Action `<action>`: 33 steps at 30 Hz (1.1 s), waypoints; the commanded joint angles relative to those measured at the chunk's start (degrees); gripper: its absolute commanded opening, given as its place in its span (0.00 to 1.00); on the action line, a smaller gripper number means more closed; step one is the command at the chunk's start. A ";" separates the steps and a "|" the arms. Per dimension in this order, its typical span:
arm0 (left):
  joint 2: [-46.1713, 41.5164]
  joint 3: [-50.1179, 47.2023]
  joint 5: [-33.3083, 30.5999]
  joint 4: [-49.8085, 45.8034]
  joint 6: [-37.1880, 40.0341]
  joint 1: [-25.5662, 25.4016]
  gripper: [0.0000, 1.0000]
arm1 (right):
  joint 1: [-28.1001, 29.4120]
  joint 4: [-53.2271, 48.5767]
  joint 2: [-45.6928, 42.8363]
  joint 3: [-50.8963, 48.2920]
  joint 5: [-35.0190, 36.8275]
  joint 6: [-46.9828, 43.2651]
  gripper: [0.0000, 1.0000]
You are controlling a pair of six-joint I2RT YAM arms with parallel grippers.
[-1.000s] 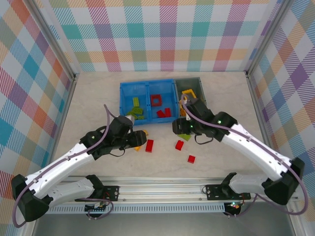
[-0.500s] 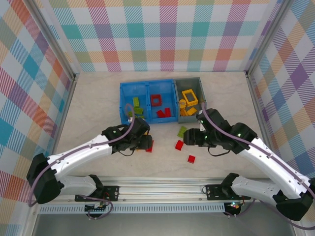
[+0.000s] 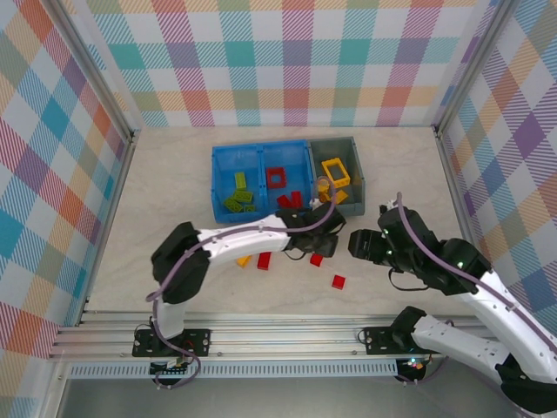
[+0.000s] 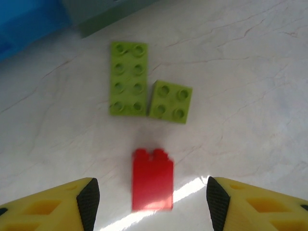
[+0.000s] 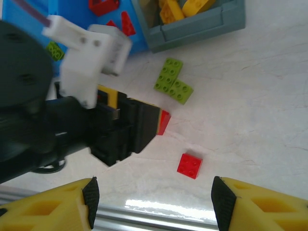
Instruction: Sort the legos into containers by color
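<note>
Our left gripper (image 4: 150, 199) hangs over the red brick (image 4: 152, 180), fingers spread on each side. The brick lies on the table (image 4: 250, 72), on the near side of the blue bin (image 3: 216, 183). We should drop straight down and pinch gently, missing the green bricks (image 4: 129, 78) just beyond. Our right gripper (image 5: 154, 199) is spread and empty.

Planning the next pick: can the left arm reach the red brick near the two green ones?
Probably yes: the red brick lies free between its open fingers, the green bricks apart beyond.
</note>
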 commanded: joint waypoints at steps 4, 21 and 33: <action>10.00 11.65 -2.84 -4.21 3.66 -0.90 0.61 | 0.25 -2.04 -5.86 1.16 6.56 1.03 0.65; 19.58 19.58 0.16 -6.06 5.36 -1.75 0.46 | 0.29 -2.95 -7.27 0.94 7.76 1.06 0.66; 13.48 17.63 -3.37 -5.66 3.16 -4.50 0.54 | 0.29 -2.79 -7.48 1.09 8.21 1.06 0.66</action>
